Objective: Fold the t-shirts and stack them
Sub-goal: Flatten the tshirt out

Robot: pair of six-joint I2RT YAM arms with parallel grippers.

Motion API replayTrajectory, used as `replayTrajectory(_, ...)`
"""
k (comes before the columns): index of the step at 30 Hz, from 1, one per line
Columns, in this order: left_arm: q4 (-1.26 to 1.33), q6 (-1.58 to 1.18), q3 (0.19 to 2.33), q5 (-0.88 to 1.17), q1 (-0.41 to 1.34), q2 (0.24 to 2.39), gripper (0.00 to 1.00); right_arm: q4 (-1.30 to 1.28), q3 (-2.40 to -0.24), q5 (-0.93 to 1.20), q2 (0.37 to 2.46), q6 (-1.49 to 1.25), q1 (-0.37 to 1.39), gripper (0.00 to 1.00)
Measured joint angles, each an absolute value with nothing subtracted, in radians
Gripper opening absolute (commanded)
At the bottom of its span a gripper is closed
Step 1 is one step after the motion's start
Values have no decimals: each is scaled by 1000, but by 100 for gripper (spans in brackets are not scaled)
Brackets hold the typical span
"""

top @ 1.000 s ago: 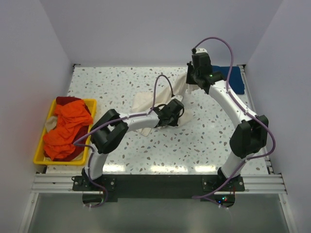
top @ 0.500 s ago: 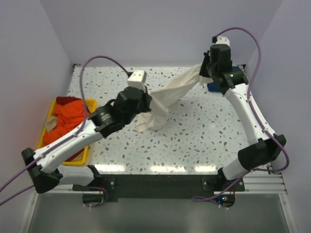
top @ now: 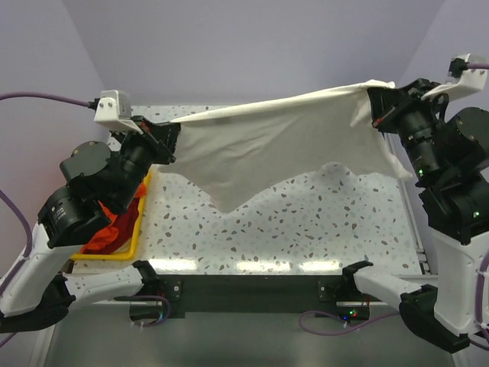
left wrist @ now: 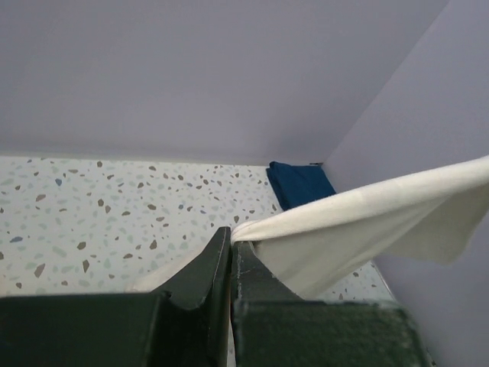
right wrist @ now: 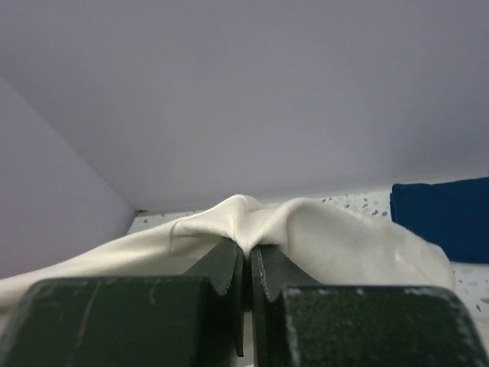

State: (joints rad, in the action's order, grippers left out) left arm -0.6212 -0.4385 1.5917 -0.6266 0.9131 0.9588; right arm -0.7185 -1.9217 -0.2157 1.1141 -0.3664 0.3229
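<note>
The cream t-shirt [top: 267,141] hangs spread in the air above the speckled tabletop [top: 306,222], stretched between both arms. Its top edge runs nearly straight from one arm to the other, rising slightly toward the right. The lower part droops in an uneven line, with a point hanging lowest left of centre.

The left end effector [top: 170,134] is clamped on the shirt's left upper corner. In the left wrist view its two dark fingers [left wrist: 218,260] meet with the cream fabric [left wrist: 344,222] pinched at their tips [left wrist: 231,237]. The right end effector [top: 373,103] is likewise closed on the right upper corner, where the wrist view shows a bunched fold [right wrist: 328,237] gripped between the pads [right wrist: 246,248].

The dark blue t-shirt [left wrist: 299,183] lies flat on the tabletop in the far right corner against the wall [right wrist: 447,214]. At the tabletop's left edge stands a yellow tray [top: 137,229] holding orange cloth [top: 103,237], mostly hidden behind the left arm.
</note>
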Motion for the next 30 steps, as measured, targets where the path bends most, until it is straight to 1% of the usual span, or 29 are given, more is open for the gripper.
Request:
replayTrajectory(4,-556,-375,1584,-638,913,967,0,-710,-1929,-191,1091,-366,323,0)
replayTrajectory(7,-475,-304,1557,-685,910,1007,0,-673,-1904,-198,1127,-364,320,0)
replayTrajectory(8,-449,-280,1551,-688,883,1036,0,-661,-1895,-201,1144,-362,319,0)
replayTrajectory(10,-404,-265,1551,-632,780,1092,0,-619,-1872,-214,1200,-357,318,0)
replayTrajectory(12,-356,-269,1551,-538,624,1177,0,-567,-1853,-218,1272,-352,315,0)
replayTrajectory(14,-315,-273,1557,-453,507,1269,0,-522,-1845,-218,1351,-344,314,0)
replayTrajectory(17,-295,-274,1654,-347,387,1446,0,-474,-1882,-219,1500,-328,311,0)
replayTrajectory(18,-299,-277,1729,-307,354,1525,0,-470,-1921,-218,1564,-322,309,0)
replayTrajectory(22,-316,-289,2041,-183,262,1757,0,-464,-2157,-219,1787,-289,298,0)
replayTrajectory(24,-325,-297,2170,-139,228,1821,0,-468,-2290,-218,1863,-267,295,0)
replayTrajectory(25,-323,-299,2219,-118,213,1835,0,-466,-2332,-216,1879,-260,295,0)
replayTrajectory(27,-310,-305,2247,-83,192,1821,0,-459,-2387,-210,1880,-241,295,0)
replayTrajectory(29,-279,-306,2202,-63,188,1765,0,-435,-2387,-206,1840,-227,299,0)
replayTrajectory(30,-263,-307,2146,-56,189,1718,0,-419,-2350,-202,1799,-222,300,0)
